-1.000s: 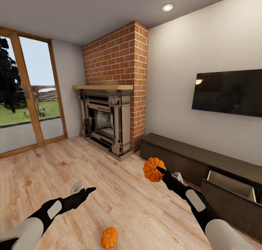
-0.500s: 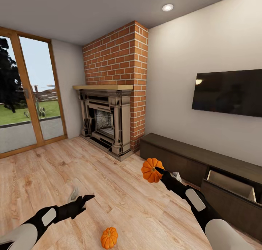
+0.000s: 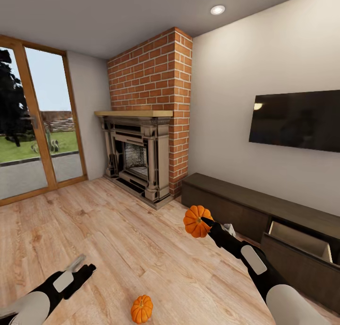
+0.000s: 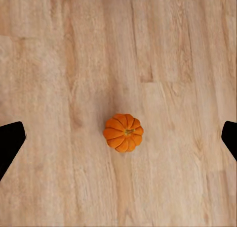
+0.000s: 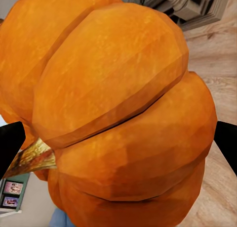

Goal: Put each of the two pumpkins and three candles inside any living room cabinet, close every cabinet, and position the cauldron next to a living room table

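Two pumpkins: one (image 3: pixel 197 220) clamped in right claw (image 3: pixel 204 222), aloft near cabinet (image 3: pixel 245 209); other (image 3: pixel 141 308) on floor (image 3: pixel 118 230) under left claw (image 4: pixel 118 138) — fingers apart. Step: lining up left claw over floor pumpkin. Next: lower left claw to it — grasp.

Bright orange ribbed pumpkins (image 3: pixel 141 308) (image 3: pixel 197 221); red-brick fireplace (image 3: pixel 156 79); dark-brown cabinet (image 3: pixel 245 207), seemingly beige inside.

living room interior: white wall (image 3: pixel 264 55) with black tv (image 3: pixel 295 120); red-brick column (image 3: pixel 151 93) above a fireplace (image 3: pixel 137 162) with a wooden mantel (image 3: pixel 133 113); light wood floor (image 3: pixel 141 240); glass door (image 3: pixel 33 126) in a wood frame, lawn beyond; recessed ceiling light (image 3: pixel 217 9), lit.
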You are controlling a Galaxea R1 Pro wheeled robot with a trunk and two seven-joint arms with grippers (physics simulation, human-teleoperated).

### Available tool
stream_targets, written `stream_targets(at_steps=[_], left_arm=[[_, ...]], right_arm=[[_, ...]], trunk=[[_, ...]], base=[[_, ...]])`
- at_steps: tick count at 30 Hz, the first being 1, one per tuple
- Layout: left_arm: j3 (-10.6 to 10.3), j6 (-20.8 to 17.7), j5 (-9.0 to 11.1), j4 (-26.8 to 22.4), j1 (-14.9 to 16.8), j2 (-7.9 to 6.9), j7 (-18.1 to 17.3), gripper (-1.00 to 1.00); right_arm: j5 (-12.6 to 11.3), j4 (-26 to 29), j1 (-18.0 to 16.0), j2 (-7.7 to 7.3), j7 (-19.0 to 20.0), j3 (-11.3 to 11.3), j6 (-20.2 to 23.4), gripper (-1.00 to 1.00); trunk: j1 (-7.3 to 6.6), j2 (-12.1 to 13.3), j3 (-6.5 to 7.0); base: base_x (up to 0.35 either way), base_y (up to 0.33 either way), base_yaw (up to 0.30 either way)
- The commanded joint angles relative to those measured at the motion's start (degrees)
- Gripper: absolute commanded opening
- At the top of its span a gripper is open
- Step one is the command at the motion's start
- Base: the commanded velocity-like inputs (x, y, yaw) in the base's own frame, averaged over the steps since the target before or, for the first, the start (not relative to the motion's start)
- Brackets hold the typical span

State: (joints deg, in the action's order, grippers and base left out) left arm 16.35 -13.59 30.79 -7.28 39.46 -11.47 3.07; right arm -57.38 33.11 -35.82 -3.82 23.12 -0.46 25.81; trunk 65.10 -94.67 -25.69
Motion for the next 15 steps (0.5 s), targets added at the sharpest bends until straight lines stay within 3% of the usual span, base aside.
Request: stream_targets(at_steps=[1,6,8,9,15], left_arm=[[0.2,0.8,0.4,-0.1,-0.1,0.09,0.8,1.00],[0.0,1.6,0.4,-0.1,-3.5,1.64,0.1,1.00],[0.0,1.5,0.5,-0.1,-4.2,2.48,-3.3,1.00],[0.0,1.1,0.6,-0.1,-4.5,2.81,-6.8,1.00],[0.0,-2.4,0.7,0.0,-6.1,3.23,-20.0,1.00]], right_arm=[[-0.5,0.0,0.0,-0.02,0.0,-0.1,0.4,-1.00],[-0.5,0.0,0.0,-0.04,0.0,-0.1,0.4,-1.00],[-0.5,0.0,0.0,-0.05,0.0,-0.1,0.4,-1.00],[-0.5,0.0,0.0,-0.05,0.0,-0.1,0.4,-1.00],[-0.5,0.0,0.0,-0.02,0.0,-0.1,0.4,-1.00]], trunk=[[0.00,0.0,-0.07],[0.00,0.0,-0.07],[0.00,0.0,-0.07],[0.00,0.0,-0.07],[0.00,0.0,-0.07]], base=[[0.000,0.000,0.000],[0.000,0.000,0.000],[0.000,0.000,0.000],[0.000,0.000,0.000],[0.000,0.000,0.000]])
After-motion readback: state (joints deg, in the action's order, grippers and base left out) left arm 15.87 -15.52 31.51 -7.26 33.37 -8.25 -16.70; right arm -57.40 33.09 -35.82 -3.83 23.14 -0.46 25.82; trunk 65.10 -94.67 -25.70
